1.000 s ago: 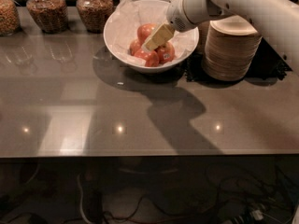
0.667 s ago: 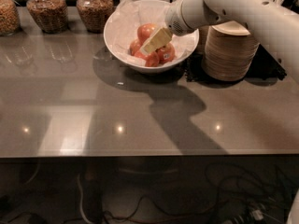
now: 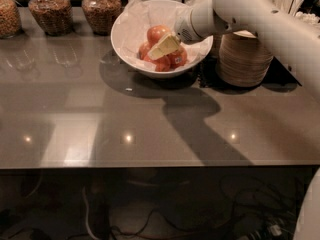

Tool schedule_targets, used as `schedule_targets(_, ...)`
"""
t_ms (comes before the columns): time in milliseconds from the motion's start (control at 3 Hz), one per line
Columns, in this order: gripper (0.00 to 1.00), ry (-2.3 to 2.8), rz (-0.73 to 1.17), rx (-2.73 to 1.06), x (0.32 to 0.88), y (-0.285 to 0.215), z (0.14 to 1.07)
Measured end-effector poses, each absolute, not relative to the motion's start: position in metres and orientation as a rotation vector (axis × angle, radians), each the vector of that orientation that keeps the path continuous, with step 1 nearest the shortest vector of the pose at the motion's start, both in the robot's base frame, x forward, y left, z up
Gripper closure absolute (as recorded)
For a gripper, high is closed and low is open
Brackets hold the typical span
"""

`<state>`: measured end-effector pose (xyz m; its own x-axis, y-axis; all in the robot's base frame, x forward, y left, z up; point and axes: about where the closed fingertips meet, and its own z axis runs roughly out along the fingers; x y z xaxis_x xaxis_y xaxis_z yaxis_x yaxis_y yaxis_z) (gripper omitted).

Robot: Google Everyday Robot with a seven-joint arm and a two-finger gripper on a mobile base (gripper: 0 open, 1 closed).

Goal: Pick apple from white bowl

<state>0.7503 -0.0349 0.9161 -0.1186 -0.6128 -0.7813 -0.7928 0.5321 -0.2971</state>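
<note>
The white bowl point(image 3: 136, 67) is sitting near the far edge of the table point(image 3: 150, 129), with red apples point(image 3: 156, 33) lying inside. The gripper point(image 3: 162, 47) is hanging right over the apples. It is not holding one.

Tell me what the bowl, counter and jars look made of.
Bowl: glossy white, likely ceramic; the rim shines.
Counter: polished grey, stone or laminate; it mirrors light spots.
Jars: clear, likely glass; the contents show through.
Tool is over the apples in the bowl.
</note>
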Motion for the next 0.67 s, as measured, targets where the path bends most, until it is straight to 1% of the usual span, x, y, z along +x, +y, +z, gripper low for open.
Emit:
schedule_targets(333,0.27,1.817,0.260,-1.159,0.7569,-0.0292,0.9124)
schedule_targets(667,0.51,1.813,0.277,-1.150,0.7619,-0.0260,0.9108)
